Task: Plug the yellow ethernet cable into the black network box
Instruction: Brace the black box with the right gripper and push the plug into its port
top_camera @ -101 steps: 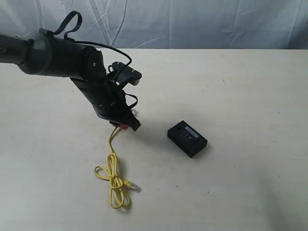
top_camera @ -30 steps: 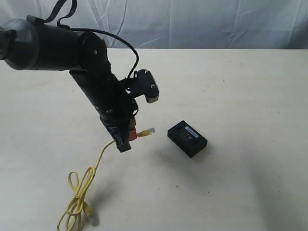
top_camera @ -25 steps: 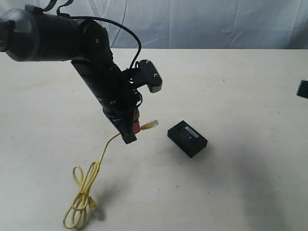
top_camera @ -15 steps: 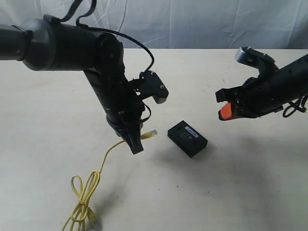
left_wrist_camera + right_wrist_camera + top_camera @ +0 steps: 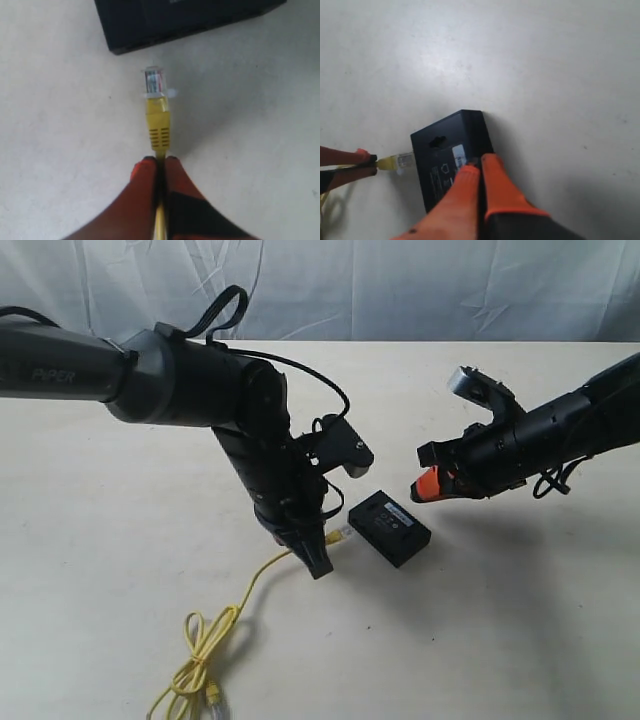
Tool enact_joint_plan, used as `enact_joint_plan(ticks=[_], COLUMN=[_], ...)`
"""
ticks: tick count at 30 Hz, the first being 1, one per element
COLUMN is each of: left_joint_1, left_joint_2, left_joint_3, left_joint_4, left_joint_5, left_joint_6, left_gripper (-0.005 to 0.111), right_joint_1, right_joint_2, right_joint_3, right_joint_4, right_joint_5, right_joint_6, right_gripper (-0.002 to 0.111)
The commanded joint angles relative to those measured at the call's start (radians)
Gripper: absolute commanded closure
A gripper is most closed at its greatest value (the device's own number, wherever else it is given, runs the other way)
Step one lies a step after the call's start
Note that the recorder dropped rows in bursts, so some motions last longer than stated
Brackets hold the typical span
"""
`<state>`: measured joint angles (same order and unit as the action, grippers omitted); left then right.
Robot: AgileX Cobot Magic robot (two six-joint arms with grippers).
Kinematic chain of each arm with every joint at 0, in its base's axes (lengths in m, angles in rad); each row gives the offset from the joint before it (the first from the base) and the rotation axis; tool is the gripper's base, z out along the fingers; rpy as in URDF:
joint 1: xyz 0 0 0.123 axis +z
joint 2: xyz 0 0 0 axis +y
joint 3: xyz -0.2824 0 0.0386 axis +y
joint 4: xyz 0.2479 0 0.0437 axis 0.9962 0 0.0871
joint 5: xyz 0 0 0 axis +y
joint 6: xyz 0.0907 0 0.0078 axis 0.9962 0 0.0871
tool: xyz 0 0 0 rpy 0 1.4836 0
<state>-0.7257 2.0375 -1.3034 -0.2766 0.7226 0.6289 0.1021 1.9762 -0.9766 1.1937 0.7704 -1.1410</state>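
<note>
Your left gripper (image 5: 159,161) has its orange-tipped fingers pinched tight on the yellow ethernet cable (image 5: 262,570) just behind its boot. The clear plug (image 5: 155,82) points at the side of the black network box (image 5: 390,528), close to it, with a small gap showing in the left wrist view. In the exterior view the box lies flat on the table (image 5: 520,620) with the plug at its 9 o'clock, the cable's slack runs off toward 7 o'clock from that gripper, and your right gripper (image 5: 425,487) hangs at about 1 o'clock from the box, its fingers pressed together on nothing.
</note>
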Motion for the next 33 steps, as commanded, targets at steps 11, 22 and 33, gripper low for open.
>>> enact_joint_plan(ticks=[11,22,33], left_joint_1=[-0.005,-0.005,-0.005], left_joint_2=[0.029,0.033,0.033], left_joint_3=[-0.006,-0.075,-0.074], left_joint_4=[-0.072,-0.098,-0.066], left_joint_5=[-0.017,-0.023,-0.035], left_joint_6=[0.009,0.009,0.061], left_gripper=[0.107,0.107,0.107], right_joint_1=[-0.002,-0.002,-0.002], right_joint_2=[0.066,0.066,0.092], right_joint_3=[-0.006,-0.006,-0.006], right_joint_4=[0.057,0.057,0.057], right_joint_5=[0.046,0.052,0.139], right_joint_6=[-0.041,-0.041,-0.041], right_gripper=[0.109,0.109,0.109])
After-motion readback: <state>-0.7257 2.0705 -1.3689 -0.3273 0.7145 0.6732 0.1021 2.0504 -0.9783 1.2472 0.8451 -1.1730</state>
